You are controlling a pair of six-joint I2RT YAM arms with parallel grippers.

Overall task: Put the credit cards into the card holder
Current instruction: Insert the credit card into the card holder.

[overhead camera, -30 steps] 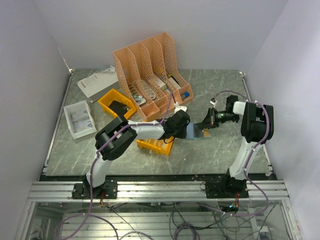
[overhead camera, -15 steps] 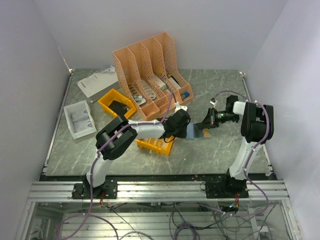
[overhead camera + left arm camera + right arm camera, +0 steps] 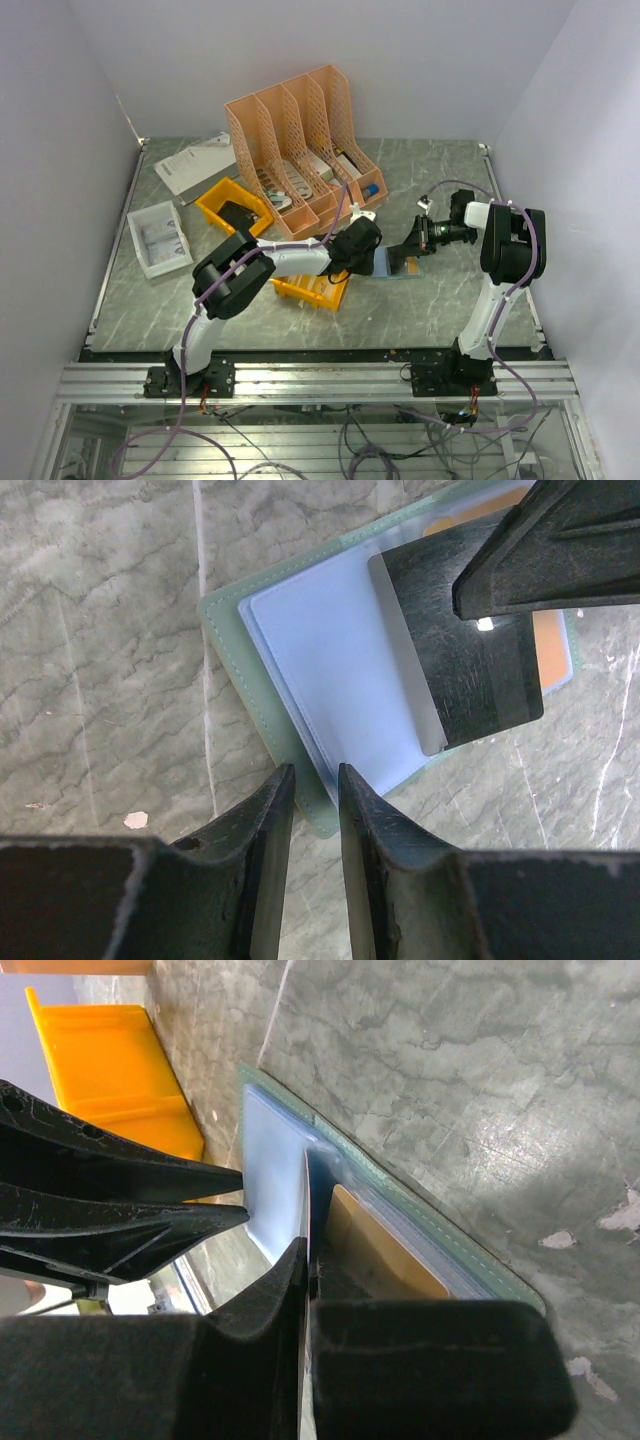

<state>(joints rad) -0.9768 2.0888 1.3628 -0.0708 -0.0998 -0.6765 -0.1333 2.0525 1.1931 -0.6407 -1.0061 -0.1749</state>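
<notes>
Nothing visibly shifted since a second ago, both arms in same pose over holder

Right gripper (image 3: 307, 1260) clamped on credit card (image 3: 465, 670), dark face, pale strip along one edge; card tilted, leading edge down at blue inside of card holder (image 3: 310, 650), right under fingers

Tan card (image 3: 553, 645) lies in holder pocket, just behind held card

Left gripper (image 3: 310, 775) opposite, jaws narrowly parted, tips at holder's near rim; touching or not, cannot tell

Holder open flat on table (image 3: 100, 630)

Yellow bin (image 3: 110, 1070) beyond left gripper, well apart from holder
</notes>
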